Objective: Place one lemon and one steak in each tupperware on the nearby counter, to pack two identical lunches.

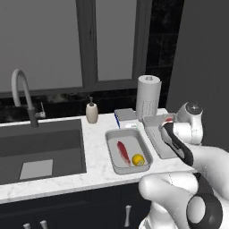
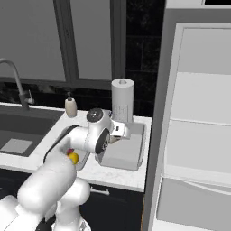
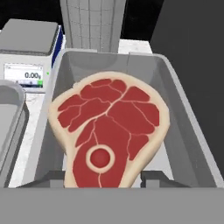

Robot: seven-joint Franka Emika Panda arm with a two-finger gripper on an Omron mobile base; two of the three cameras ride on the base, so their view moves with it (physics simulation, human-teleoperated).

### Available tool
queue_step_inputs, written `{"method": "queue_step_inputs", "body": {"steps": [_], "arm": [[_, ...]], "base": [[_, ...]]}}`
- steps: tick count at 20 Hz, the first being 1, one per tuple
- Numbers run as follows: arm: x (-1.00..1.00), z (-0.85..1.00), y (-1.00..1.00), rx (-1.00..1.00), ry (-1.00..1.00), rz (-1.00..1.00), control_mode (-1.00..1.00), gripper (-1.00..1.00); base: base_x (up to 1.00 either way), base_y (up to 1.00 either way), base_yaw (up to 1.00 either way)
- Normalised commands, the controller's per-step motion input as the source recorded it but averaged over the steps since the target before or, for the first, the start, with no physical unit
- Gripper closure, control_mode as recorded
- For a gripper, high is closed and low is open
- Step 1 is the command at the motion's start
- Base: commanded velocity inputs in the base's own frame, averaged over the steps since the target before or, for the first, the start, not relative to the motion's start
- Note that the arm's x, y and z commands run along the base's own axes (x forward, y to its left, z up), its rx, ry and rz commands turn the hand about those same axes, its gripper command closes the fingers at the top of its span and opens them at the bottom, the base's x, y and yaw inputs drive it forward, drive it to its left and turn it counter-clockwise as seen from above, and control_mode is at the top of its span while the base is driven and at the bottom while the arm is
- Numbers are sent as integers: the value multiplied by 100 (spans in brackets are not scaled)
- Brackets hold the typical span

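Gripper (image 3: 103, 177) clamped on the big steak (image 3: 109, 131), which we see held over the right tupperware (image 3: 186, 131). Left of it on the worktop (image 1: 96, 147), the other tupperware (image 1: 112, 154) holds a thin steak strip (image 1: 123, 152) and a lemon (image 1: 138, 159). Farther back stands a paper towel roll (image 1: 148, 96).

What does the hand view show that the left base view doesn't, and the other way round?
Hand view: the marbled face of the steak between the fingertips, and the readout on the scale. Left base view: sink, faucet, soap bottle, a lemon beside a red strip in the left tub. Both: towel roll, right tub.
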Motion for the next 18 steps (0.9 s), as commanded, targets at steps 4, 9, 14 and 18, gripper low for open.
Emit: {"method": "queue_step_inputs", "body": {"steps": [4, 9, 14, 18], "arm": [[67, -71, -19, 0, 25, 0, -100, 100], [74, -29, -1, 0, 10, 0, -100, -100], [2, 0, 0, 0, 2, 0, -100, -100], [-31, 21, 0, 4, 1, 0, -100, -100]], "base": [[0, 0, 0], [0, 0, 0], [0, 0, 0], [0, 0, 0]]}}
